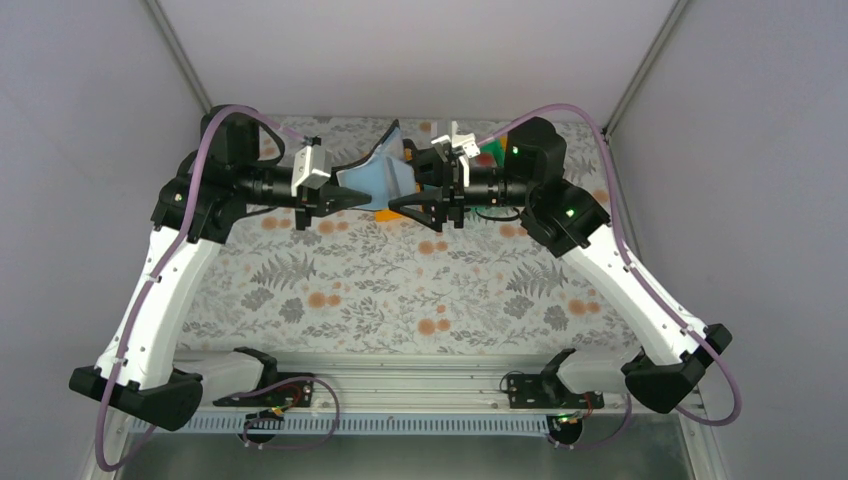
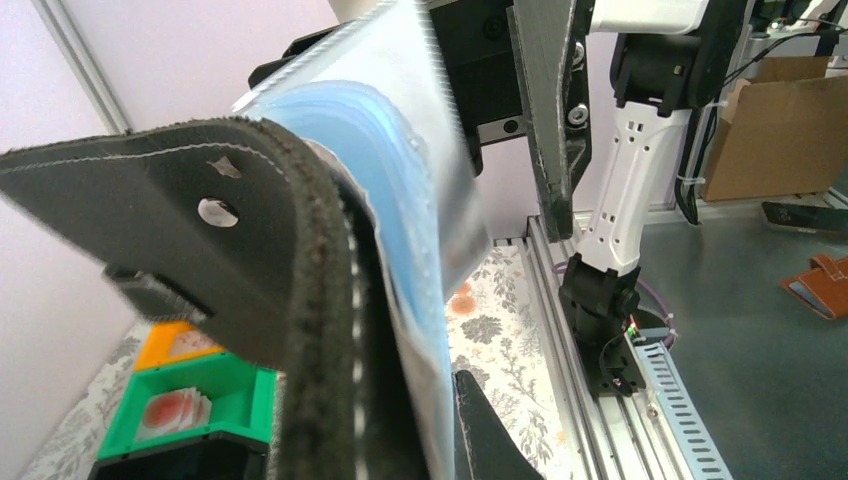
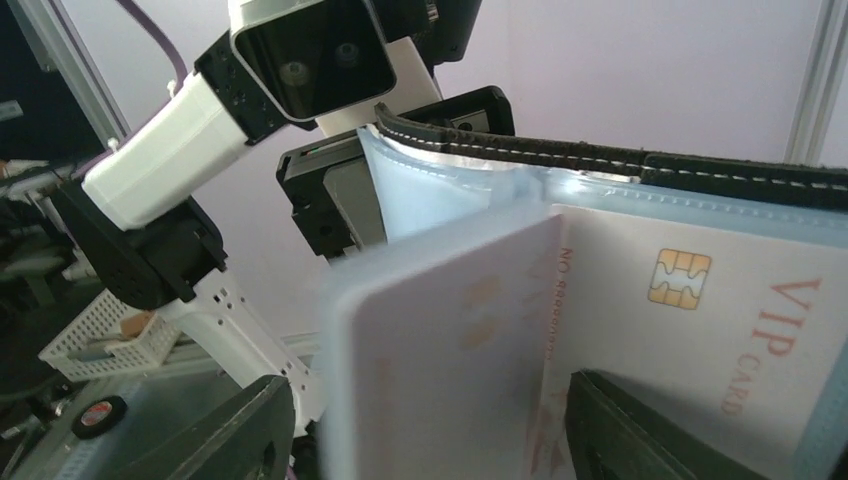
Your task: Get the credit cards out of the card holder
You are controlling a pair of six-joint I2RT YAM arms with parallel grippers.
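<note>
My left gripper clenches the black stitched book-like card holder aloft at far centre, fanning it toward my right gripper, whose spread jaws flank a pale plastic credit card, though I cannot tell if they grip it.

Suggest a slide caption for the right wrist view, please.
Open right claw at the open card holder, a VIP card showing inside.

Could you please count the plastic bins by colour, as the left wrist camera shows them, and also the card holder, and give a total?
orange bin: 1
green bin: 1
card holder: 1
Total: 3
</note>
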